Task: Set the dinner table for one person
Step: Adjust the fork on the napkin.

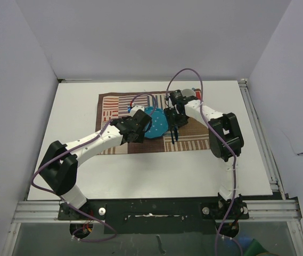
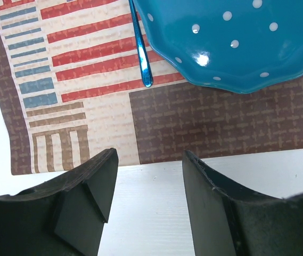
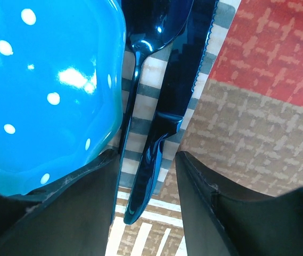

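- Trouble is waiting by the right tool. Its two fingers are standing apart, one on each side of the dark knife and spoon, which are lying side by side on the mat. They are not squeezing anything that I can see.
- If those fingers are closing here, they may be grabbing both things at once. They may also be shoving the spoon under the rim of the blue plate, which is sitting just beside it.
- One finger is hanging right next to the plate's edge, so a small bump may be sliding the plate off its spot.
- Left tool is hanging with its fingers wide apart and nothing between them, over the near edge of the mat. Dipping too low there may be catching the cloth and dragging the mat, plate and all.
- A thin blue handle is lying just left of the plate. I cannot tell what it belongs to. A tug on the mat may be knocking it crooked.
- White desk is lying flat under everything, with the mat on its far middle and both arms reaching over it.
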You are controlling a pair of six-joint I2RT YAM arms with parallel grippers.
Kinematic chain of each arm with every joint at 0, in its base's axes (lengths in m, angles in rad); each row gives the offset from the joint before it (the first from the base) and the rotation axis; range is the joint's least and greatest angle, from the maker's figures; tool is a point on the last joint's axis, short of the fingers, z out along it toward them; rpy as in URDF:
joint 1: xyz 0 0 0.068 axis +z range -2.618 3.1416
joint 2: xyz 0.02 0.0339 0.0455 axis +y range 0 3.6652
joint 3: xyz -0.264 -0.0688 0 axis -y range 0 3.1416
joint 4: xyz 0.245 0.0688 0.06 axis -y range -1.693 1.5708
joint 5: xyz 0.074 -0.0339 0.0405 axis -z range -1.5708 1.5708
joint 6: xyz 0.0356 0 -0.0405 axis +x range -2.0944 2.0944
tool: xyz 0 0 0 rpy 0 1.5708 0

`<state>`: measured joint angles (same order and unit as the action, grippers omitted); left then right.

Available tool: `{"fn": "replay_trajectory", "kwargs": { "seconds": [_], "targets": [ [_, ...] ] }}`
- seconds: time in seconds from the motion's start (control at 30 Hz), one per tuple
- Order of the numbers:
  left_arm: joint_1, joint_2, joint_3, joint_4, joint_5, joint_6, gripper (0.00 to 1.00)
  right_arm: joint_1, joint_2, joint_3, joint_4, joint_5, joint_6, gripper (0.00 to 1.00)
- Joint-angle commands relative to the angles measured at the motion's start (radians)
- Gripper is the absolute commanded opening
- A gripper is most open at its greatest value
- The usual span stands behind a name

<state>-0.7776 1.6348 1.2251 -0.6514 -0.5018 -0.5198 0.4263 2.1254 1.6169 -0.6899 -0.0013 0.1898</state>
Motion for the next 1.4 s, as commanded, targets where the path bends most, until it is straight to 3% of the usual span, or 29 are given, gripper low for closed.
{"fn": "replay_trajectory", "kwargs": {
  "seconds": [0.0, 0.73, 1.37],
  "targets": [
    [-0.003, 0.0, 0.045, 0.008, -0.021, -0.006, 0.53, -0.004, 0.008, 0.035, 0.023, -0.028, -0.009, 0.47],
    [-0.003, -0.009, 0.042, 0.01, -0.025, -0.005, 0.53, -0.017, 0.033, 0.012, 0.045, -0.068, -0.009, 0.47],
    [-0.005, -0.016, 0.039, 0.007, -0.024, -0.005, 0.53, -0.026, 0.035, -0.03, 0.04, 0.06, 0.028, 0.47]
  ]
}}
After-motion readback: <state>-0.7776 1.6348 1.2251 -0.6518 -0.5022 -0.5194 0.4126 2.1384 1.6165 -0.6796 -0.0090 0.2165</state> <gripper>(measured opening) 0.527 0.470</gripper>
